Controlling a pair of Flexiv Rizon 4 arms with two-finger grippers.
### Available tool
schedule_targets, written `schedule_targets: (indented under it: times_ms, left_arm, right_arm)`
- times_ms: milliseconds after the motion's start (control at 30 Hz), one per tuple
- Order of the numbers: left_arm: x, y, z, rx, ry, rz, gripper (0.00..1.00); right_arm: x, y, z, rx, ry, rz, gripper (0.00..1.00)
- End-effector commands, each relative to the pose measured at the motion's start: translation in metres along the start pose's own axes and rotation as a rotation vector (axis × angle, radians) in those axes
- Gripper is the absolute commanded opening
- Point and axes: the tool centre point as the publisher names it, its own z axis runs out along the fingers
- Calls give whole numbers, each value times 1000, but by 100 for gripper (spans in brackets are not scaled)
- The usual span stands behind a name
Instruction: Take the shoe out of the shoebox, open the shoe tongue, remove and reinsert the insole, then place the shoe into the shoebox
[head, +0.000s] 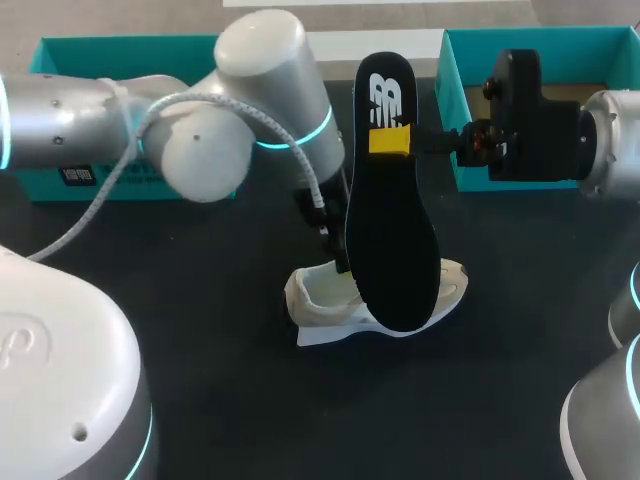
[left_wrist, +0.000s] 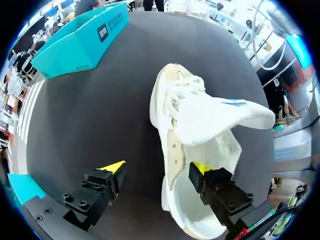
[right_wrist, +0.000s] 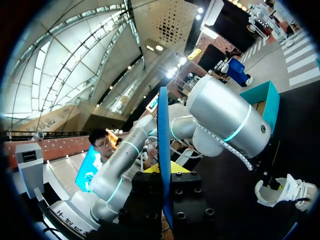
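Dark matte table (head: 200, 400) seen from above, with both wrist views. The surface is an even black sheet with no markings, and it carries two teal pieces along its far edge: the left box (head: 120, 50), largely covered by the left arm (head: 100, 120), and the right box (head: 455, 110), whose open top faces upward beside the right arm (head: 610, 140). The white shoe (head: 330, 300) stands on its sole near the middle of the table, well apart from both boxes, with its heel toward the left arm. In the left wrist view its tongue (left_wrist: 220, 117) is pulled up and folded away from the opening, above loose laces (left_wrist: 175, 100). The left tool (left_wrist: 158, 168) hangs low over the heel end with its fingers wide apart. One yellow tip is at the inner side of the collar and the other is over bare table beside the shoe, clear of it, so nothing is gripped. The right tool (head: 400, 140) is clamped on the black insole (head: 390, 230) near its printed end. In the right wrist view the insole runs edge-on between the two fingers. The insole hangs lengthwise above the shoe, its rounded lower end overlapping the shoe's middle in the head view. Whether the two touch cannot be told. A grey braided cable (head: 90, 215) loops from the left arm over the table's left side.
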Motion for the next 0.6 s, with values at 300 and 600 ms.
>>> schedule_targets:
  times_ms: [300, 600]
  left_arm:
    - [6, -16, 42, -23, 56, -8, 49]
    - [16, -11, 40, -42, 147, 29, 0]
  right_arm:
    - [0, 0, 3, 0, -2, 1, 0]
    - [0, 0, 3, 0, -2, 1, 0]
